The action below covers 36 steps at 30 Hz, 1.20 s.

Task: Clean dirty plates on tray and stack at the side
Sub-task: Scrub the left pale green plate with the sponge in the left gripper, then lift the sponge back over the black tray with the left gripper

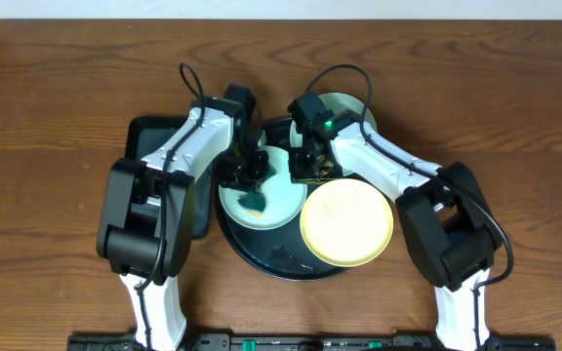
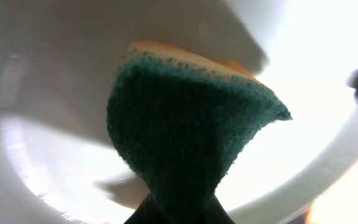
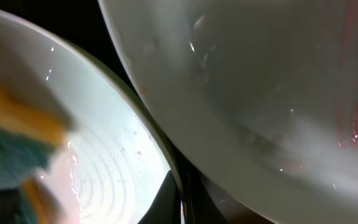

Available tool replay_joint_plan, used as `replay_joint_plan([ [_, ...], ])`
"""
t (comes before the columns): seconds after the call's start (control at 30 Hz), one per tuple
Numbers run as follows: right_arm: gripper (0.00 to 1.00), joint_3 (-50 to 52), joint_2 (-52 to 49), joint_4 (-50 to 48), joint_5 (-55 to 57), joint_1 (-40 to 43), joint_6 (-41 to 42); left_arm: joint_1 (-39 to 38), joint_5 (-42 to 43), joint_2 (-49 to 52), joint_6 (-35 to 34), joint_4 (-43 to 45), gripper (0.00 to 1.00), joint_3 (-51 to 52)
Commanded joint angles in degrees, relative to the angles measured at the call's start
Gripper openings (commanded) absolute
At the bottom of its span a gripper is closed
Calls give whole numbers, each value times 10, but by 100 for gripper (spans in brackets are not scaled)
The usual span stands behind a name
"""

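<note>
Overhead shows one mint plate (image 1: 279, 207) lying left on the tray (image 1: 261, 258), with a yellow plate (image 1: 347, 222) beside it and a second mint plate (image 1: 347, 105) at the far rim. My left pincer (image 1: 250, 187), wrist bent down, clamps a green sponge (image 1: 253, 202) into the dish, for scrubbing I judge. My right pincer (image 1: 310, 168) reaches to that dish's edge, likely steadying it; I cannot tell whether it grips.

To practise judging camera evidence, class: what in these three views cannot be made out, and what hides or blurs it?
Overhead: whether the right tool is open or shut; its wrist covers the tips.
Overhead: most of the rear mint plate, under the right arm.
Left wrist: the part of the front mint plate behind the sponge, which fills the middle of the view.
Right wrist: the sponge's fine detail; blurred.
</note>
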<state>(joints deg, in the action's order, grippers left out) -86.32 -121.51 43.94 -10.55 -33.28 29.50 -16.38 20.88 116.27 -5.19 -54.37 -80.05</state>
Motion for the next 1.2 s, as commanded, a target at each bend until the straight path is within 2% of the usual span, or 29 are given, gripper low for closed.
replay_joint_plan([
  [0.0, 1, -5, -10, 2, 13, -2, 2, -2, 65, 9, 56, 26, 7, 6],
  [0.1, 1, -5, -10, 0, 13, -2, 2, -2, 48, 9, 42, 69, 7, 6],
  [0.3, 1, -5, -10, 2, 13, -2, 2, -1, -191, 9, -96, 116, 7, 6],
  [0.37, 1, -5, -10, 3, 13, -2, 2, -1, -230, 9, -117, 116, 7, 6],
  [0.5, 1, -5, -10, 7, 13, -2, -4, -1, -209, 0, -117, 99, 8, 1],
  [0.63, 1, -5, -10, 7, 13, -2, -4, 6, -168, -30, -116, 42, 7, -34],
  [0.77, 1, -5, -10, 6, 13, -2, -4, 17, -168, -83, -115, -13, 7, -83],
  [0.97, 2, -3, -10, 5, 21, -2, -4, 74, -168, -190, -114, -50, 7, -121],
  [1.17, 1, 5, -12, -2, 12, -2, 7, 160, -168, -220, -112, -76, 8, -120],
])
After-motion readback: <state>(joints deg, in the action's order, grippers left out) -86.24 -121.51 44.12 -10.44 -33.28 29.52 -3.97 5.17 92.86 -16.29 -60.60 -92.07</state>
